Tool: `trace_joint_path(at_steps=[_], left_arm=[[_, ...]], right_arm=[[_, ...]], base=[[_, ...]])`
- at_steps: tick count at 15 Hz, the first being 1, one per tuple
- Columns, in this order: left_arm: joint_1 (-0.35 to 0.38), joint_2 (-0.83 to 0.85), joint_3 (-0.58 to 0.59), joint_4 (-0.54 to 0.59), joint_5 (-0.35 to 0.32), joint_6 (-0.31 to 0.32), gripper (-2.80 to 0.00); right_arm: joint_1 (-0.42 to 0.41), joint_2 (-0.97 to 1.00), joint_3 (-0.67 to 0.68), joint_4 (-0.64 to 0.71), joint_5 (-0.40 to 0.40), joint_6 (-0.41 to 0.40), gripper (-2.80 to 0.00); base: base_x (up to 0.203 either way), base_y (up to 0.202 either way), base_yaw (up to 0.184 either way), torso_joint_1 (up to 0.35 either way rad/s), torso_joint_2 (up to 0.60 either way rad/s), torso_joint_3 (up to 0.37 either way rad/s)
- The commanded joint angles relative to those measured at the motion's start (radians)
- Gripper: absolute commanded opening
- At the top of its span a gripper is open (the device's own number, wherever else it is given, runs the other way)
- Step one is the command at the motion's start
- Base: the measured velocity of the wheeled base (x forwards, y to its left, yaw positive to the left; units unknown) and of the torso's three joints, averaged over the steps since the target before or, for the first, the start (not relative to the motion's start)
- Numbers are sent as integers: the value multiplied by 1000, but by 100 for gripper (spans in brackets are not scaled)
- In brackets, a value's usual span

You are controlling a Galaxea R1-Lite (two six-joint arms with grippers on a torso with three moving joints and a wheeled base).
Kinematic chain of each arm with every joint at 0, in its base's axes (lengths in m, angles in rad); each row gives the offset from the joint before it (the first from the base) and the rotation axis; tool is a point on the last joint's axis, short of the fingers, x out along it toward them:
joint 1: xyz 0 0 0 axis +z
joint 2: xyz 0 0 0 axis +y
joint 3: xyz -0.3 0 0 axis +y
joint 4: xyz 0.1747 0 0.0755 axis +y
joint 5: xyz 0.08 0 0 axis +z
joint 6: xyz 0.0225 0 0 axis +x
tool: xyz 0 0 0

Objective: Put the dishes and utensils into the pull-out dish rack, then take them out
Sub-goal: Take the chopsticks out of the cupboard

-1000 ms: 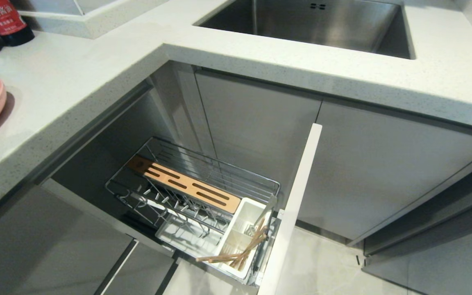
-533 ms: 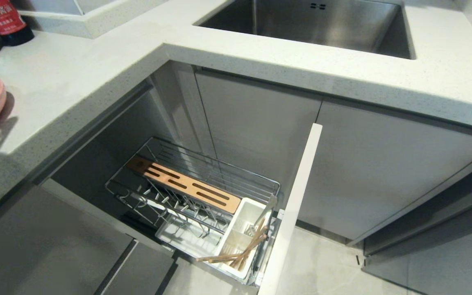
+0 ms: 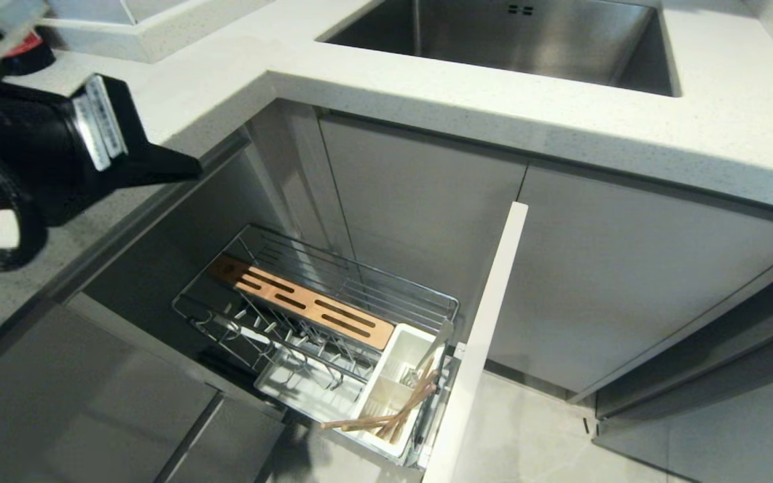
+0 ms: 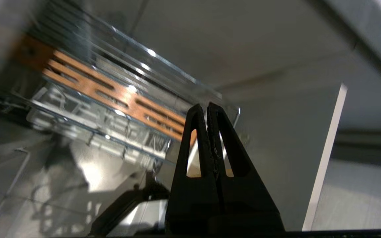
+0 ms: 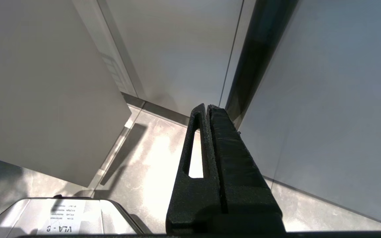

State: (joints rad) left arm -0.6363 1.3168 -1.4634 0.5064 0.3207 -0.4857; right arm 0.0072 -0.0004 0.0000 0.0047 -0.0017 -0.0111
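The left tool [image 3: 188, 168], clenched and empty, hangs over the desk [image 3: 427, 100] edge at far left. Below, the rack [image 3: 333, 322] stands pulled out, chopsticks [image 3: 393, 416] in its box [image 3: 393, 382]. The right tool [image 5: 207, 110], clenched, points at the floor [image 5: 157, 158].

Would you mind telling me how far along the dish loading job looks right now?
Done: light wooden chopsticks sit in the pulled-out chrome wire rack's white utensil box. In hand: nothing; the left tool, shut and empty, hangs above the rack. Left: its plate prongs hold no dishes.
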Motion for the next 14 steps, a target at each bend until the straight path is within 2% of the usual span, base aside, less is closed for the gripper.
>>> trace_joint_path(at_steps=[1,3,7,9,10,14], left_arm=[[-60,51,43,5,7,-1,-280],[-112,95,95,4,19,-1,-280],[-216,242,192,2,112,0,-280],[-258,299,223,3,123,-3,-280],[-266,319,234,3,123,-5,0],[-288,374,253,1,118,-13,0]], right_arm=[[0,-1,0,0,0,-1,-280],[0,-1,0,0,0,-1,-280],[0,-1,0,0,0,0,-280],[0,-1,0,0,0,-1,-280],[0,-1,0,0,0,-1,-280],[0,-1,0,0,0,0,-280]], base=[[0,0,0,0,0,0],[0,0,0,0,0,0],[0,0,0,0,0,0],[0,0,0,0,0,0],[0,0,0,0,0,0],[0,0,0,0,0,0]])
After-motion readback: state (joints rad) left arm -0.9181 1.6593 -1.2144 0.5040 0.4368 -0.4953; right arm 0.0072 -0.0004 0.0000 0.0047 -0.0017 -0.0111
